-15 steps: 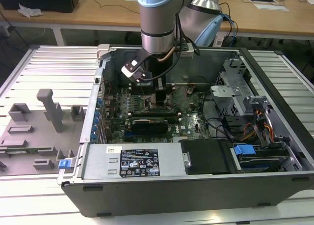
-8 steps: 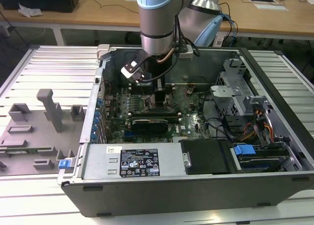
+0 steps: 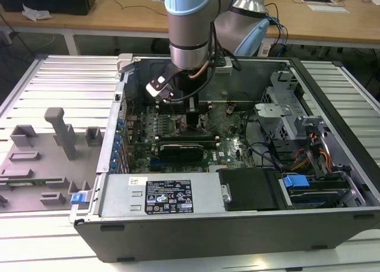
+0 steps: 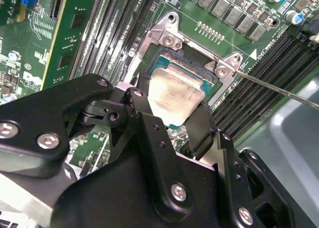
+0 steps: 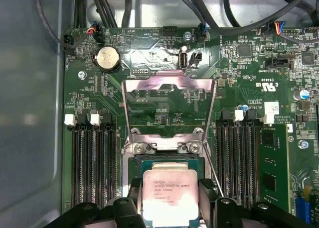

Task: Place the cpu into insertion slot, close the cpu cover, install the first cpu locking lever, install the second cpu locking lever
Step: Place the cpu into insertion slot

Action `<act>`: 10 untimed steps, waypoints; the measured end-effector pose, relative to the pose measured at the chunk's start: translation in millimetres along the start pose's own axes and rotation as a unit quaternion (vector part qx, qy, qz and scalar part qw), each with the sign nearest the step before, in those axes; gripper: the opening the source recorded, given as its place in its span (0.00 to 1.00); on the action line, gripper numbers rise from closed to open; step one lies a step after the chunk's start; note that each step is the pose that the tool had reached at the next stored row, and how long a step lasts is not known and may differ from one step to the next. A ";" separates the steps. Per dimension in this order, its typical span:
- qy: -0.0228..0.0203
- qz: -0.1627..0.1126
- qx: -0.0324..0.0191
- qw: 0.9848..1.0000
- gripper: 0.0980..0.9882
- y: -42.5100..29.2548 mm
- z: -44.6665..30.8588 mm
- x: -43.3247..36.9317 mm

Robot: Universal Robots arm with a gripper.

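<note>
In the exterior view an open computer case point(image 3: 237, 224) lies on the slatted table point(image 3: 53, 76), covering its middle and reaching toward the edge at the exterior view's right. A grey moulded holder point(image 3: 53, 141) sits near the opposite edge. The arm point(image 3: 190, 28) reaches straight down into the case, with the claw point(image 3: 193, 108) low over the green board point(image 3: 178, 135). In the second wrist view the claw point(image 4: 170, 104) is clamped on the cpu point(image 4: 174, 88), one black finger point(image 4: 139, 106) pressed on each of two opposite sides. The chip hangs over the insertion slot point(image 4: 187, 71), and whether it touches the contacts cannot be told. A thin locking lever point(image 4: 279, 88) sticks out from the slot's corner. In the first wrist view the cpu point(image 5: 169, 190) overlaps the near part of the insertion slot point(image 5: 169, 158), and the cpu cover point(image 5: 169, 83) is swung open, away from the slot, with board showing through its window. Black memory slots point(image 5: 92, 158) flank the socket.
</note>
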State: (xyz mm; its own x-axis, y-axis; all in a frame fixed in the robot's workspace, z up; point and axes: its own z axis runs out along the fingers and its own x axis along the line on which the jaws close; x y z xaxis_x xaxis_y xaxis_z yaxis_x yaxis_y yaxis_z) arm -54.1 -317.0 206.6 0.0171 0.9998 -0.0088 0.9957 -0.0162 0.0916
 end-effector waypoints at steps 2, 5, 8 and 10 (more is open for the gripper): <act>0.000 0.000 0.000 1.000 0.49 -1.5 3.0 0.2; 0.001 0.000 -0.001 1.000 0.49 -1.8 4.5 0.2; 0.002 0.000 -0.001 1.000 0.49 -1.8 5.0 0.3; 0.002 0.000 -0.001 1.000 0.49 -1.6 5.2 0.4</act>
State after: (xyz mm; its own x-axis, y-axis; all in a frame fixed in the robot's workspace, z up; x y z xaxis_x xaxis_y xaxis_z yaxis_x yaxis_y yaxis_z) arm -55.2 -316.7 201.3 0.0166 0.9999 -0.0044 0.9955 -0.0161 0.0929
